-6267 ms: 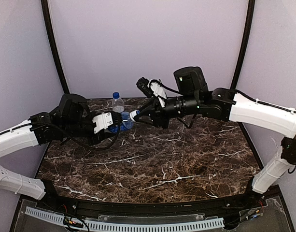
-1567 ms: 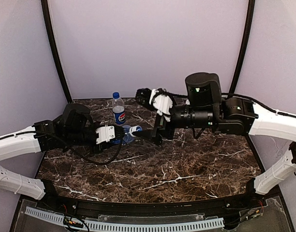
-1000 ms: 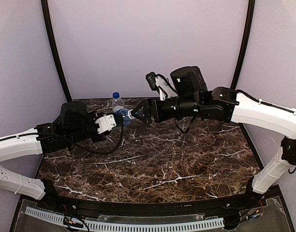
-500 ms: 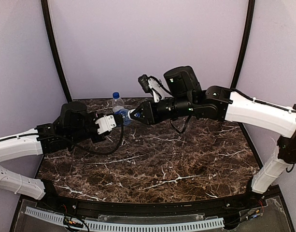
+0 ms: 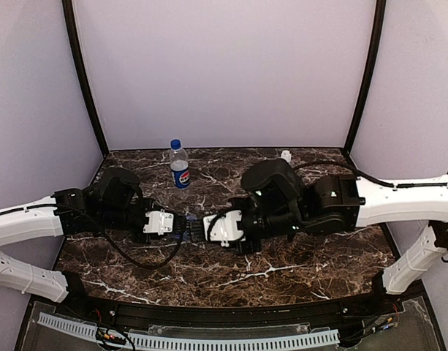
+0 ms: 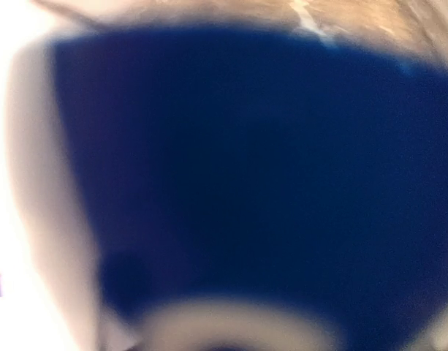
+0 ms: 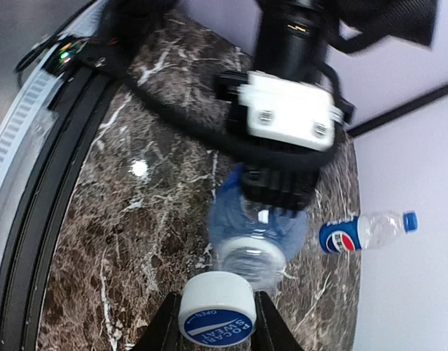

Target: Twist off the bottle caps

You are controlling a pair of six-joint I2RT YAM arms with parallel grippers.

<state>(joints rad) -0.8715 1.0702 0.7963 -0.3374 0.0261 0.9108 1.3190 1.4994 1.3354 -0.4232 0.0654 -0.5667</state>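
Jaws of my right gripper [image 7: 216, 322] pinch the blue-and-white cap [image 7: 216, 313]; my left gripper [image 7: 278, 194] squeezes its bottle [image 7: 256, 238], over the middle of the bench [image 5: 297, 274]. I think this cap is nearly off. By the far edge, the Pepsi bottle [image 5: 180, 168] has its blue cap [image 5: 175, 144] on.

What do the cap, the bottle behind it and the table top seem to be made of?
The cap: opaque plastic, probably; white rim, blue printed top. The bottle: clear thin plastic; light shows through it. The table top: brown white-veined stone or an imitation; polished, it mirrors a lamp.
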